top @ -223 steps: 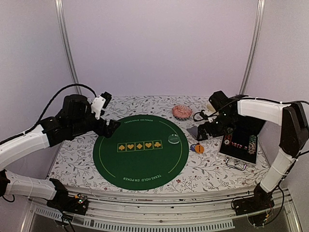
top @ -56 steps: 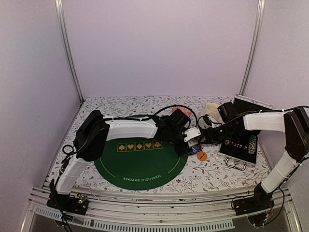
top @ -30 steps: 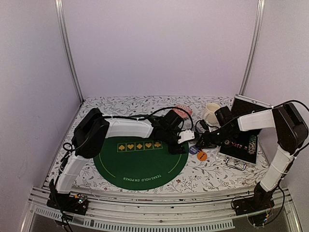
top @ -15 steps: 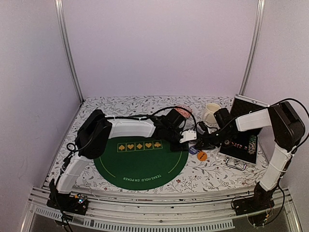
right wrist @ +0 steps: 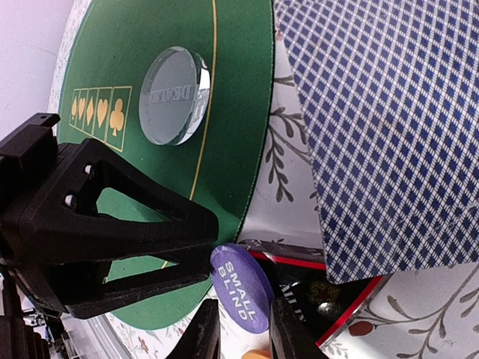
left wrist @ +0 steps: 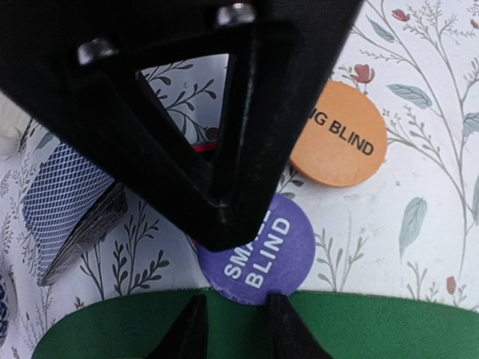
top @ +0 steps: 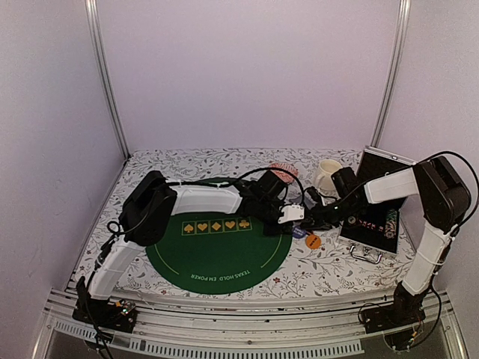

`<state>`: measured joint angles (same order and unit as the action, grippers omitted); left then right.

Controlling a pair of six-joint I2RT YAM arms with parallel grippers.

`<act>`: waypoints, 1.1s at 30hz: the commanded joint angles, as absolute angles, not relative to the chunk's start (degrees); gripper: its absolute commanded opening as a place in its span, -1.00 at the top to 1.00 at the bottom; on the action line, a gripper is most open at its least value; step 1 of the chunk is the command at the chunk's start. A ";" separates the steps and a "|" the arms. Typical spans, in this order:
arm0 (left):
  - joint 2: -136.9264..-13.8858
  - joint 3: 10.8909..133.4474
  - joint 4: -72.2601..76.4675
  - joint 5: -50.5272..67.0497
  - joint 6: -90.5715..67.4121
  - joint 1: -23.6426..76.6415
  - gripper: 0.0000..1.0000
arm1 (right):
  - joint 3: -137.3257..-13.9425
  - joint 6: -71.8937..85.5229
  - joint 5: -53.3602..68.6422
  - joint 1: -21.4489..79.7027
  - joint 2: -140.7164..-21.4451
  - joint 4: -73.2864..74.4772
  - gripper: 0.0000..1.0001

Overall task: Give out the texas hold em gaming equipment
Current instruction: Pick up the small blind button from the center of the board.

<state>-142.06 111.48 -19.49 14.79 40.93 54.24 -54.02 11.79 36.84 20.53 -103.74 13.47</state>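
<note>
Change slight: left claw (left wrist: 236, 330), right claw (right wrist: 244, 333) still by blue button (left wrist: 259, 253).

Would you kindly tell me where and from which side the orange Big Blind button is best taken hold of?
Probably grip the orange Big Blind button across its thin rim, coming straight down from above. It lies flat on the floral cloth, so only its edge gives purchase. Keep the pincer fingers off the side facing the purple Small Blind button, which sits close by.

Left gripper (top: 293, 218) and right gripper (top: 309, 222) nose to nose at right edge of mat (top: 209, 258); scant room between. Card deck (left wrist: 63, 202), blue button (left wrist: 258, 250), orange button (left wrist: 340, 142) crowd beneath. Case (top: 372, 217) walls right side; mug (top: 327, 176), bowl (top: 281, 170) behind. Mat's near half free.
</note>
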 commanded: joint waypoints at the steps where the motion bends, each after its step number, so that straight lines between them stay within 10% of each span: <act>1: -145.69 112.58 -19.16 14.08 41.62 53.29 0.41 | -53.38 12.56 39.63 20.57 -105.37 11.54 0.52; 17: -146.16 112.93 -19.14 14.10 41.89 53.25 -0.15 | -52.52 16.11 45.48 20.63 -105.13 6.61 0.52; 33: -147.81 114.21 -19.08 13.67 41.44 52.92 -0.17 | -56.96 18.45 38.47 20.59 -105.63 8.15 0.44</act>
